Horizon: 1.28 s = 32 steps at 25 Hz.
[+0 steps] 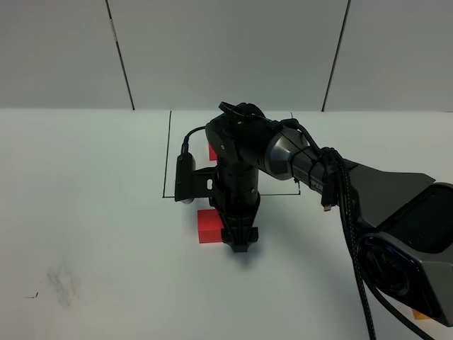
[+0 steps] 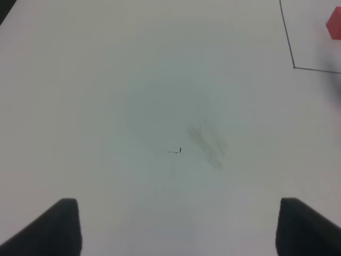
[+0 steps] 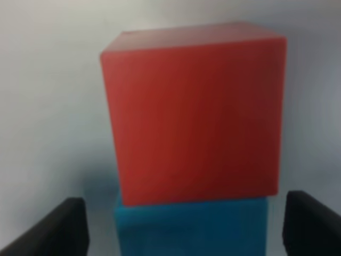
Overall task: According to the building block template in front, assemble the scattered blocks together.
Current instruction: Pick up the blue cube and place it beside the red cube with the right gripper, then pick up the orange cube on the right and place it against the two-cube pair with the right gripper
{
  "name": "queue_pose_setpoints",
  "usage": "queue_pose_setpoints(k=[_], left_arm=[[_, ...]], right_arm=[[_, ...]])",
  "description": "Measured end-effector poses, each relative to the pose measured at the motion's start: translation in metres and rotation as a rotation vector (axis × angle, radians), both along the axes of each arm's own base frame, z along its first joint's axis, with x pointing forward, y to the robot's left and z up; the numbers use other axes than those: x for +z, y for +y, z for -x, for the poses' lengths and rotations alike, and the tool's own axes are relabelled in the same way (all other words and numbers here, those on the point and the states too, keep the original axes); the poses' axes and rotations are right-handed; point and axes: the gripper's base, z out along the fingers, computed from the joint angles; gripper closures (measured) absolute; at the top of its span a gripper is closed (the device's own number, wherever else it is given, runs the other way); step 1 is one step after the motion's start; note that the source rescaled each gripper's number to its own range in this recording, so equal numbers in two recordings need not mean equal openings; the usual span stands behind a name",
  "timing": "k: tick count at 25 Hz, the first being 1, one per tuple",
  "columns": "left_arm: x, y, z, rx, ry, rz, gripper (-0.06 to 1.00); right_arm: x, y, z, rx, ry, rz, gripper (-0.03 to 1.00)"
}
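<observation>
My right gripper [image 1: 239, 243] reaches across the middle and points down just in front of the template's black outline [image 1: 170, 152]. Its jaws stand wide apart around the loose cyan-blue cube [image 3: 189, 226] without touching it. The loose red cube [image 1: 208, 225] sits right against the blue one [image 3: 194, 112]. In the high view the gripper hides the blue cube. Of the template's cubes only a bit of the red one [image 1: 212, 151] shows behind the arm, and it also shows in the left wrist view [image 2: 334, 24]. My left gripper [image 2: 178, 229] is open and empty over bare table.
A small orange patch [image 1: 422, 314], perhaps the orange cube, shows at the bottom right beside the right arm's base. A grey smudge [image 1: 64, 283] marks the table at the near left. The outline's near-left corner [image 2: 293, 67] shows in the left wrist view.
</observation>
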Motion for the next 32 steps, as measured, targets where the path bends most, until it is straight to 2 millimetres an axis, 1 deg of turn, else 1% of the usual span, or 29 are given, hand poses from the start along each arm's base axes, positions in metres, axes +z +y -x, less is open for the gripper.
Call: queue_pose_setpoints(k=[3,7,12,15,18,21,26,28,29,32], left_arm=[[0.000,0.000,0.000,0.000,0.000,0.000,0.00],[0.000,0.000,0.000,0.000,0.000,0.000,0.00],[0.000,0.000,0.000,0.000,0.000,0.000,0.00],[0.000,0.000,0.000,0.000,0.000,0.000,0.00],[0.000,0.000,0.000,0.000,0.000,0.000,0.00],[0.000,0.000,0.000,0.000,0.000,-0.001,0.00],[0.000,0.000,0.000,0.000,0.000,-0.001,0.00],[0.000,0.000,0.000,0.000,0.000,-0.001,0.00],[0.000,0.000,0.000,0.000,0.000,-0.001,0.00],[0.000,0.000,0.000,0.000,0.000,-0.001,0.00]], right_arm=[[0.001,0.000,0.000,-0.003,-0.002,0.003,0.31],[0.012,-0.001,0.000,-0.023,-0.016,-0.009,0.21],[0.037,-0.005,0.001,-0.032,-0.043,-0.028,0.19],[0.055,-0.011,-0.002,-0.068,-0.069,-0.052,0.19],[0.080,-0.024,-0.008,-0.211,-0.101,-0.103,0.19],[0.108,-0.042,-0.015,-0.417,-0.131,-0.170,0.21],[0.157,-0.083,-0.026,-0.863,-0.168,-0.316,0.28],[0.173,-0.098,-0.027,-1.032,-0.175,-0.373,0.31],[0.181,-0.106,-0.026,-1.088,-0.179,-0.392,0.32],[0.200,-0.129,-0.016,-1.184,-0.187,-0.423,0.34]])
